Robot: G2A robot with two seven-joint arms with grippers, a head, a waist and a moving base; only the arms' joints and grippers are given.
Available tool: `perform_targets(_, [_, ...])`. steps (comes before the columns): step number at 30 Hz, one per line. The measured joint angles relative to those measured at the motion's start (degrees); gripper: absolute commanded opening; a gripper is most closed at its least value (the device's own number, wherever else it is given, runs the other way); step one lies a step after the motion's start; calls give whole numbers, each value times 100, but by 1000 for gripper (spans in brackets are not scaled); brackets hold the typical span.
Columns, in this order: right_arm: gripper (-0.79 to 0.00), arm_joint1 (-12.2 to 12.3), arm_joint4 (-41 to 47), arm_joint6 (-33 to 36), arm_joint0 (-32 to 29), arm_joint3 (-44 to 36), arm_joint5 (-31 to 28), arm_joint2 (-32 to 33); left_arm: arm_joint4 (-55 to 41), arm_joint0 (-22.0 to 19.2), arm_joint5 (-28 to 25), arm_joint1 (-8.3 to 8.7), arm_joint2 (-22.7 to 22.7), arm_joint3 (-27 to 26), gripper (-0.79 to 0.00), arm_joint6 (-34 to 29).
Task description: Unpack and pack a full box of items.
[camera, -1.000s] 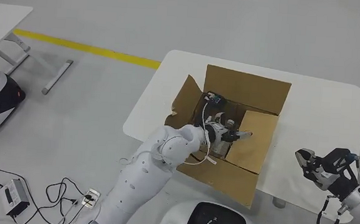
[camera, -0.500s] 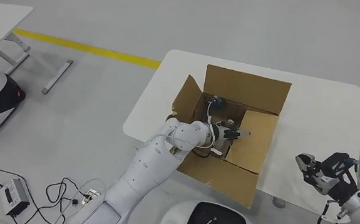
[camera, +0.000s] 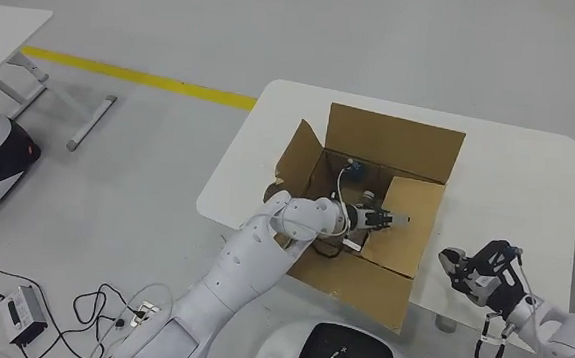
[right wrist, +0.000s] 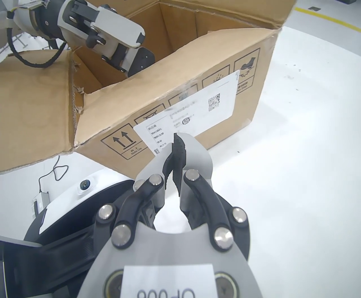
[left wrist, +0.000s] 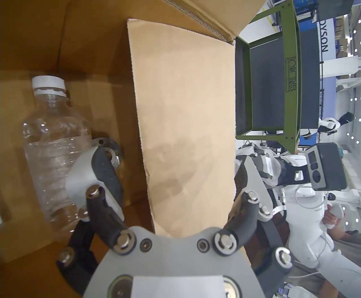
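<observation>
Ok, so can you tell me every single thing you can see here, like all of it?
cardboard box: one, brown, open, on the table
flap: one, brown, folded inward over the box's opening
bottle: one, clear with a white cap, inside the box beside the flap
label: one, white, on the box's outer side
table: one, white, under the box
second table: one, white, at the far corner of the floor
yellow line: one, on the grey floor behind the table
power brick with cables: one, grey, on the floor
left gripper: open, inside the box, one finger either side of the flap
right gripper: shut, empty, facing the box's labelled side
</observation>
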Motion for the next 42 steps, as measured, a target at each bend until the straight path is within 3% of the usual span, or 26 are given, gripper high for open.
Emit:
perform_targets(11, [-785,-175,-86,-123,602,547,-134,-539,-698,27,135,-15,-13,-125,0,-118])
perform_targets(24, [-785,-241,-142,-231,745,680,-183,-647,-863,74,196,16,42,-459,0,-170])
perform_targets(31, [-785,-123,-123,-331,432,477,-69,-136,-1230,29,225,5,35,-756,0,-124])
perform_targets(42, [-785,177,-154,-199,-686,-348,123,1236,-1520,-329,295,-73,372,-881,0,-52])
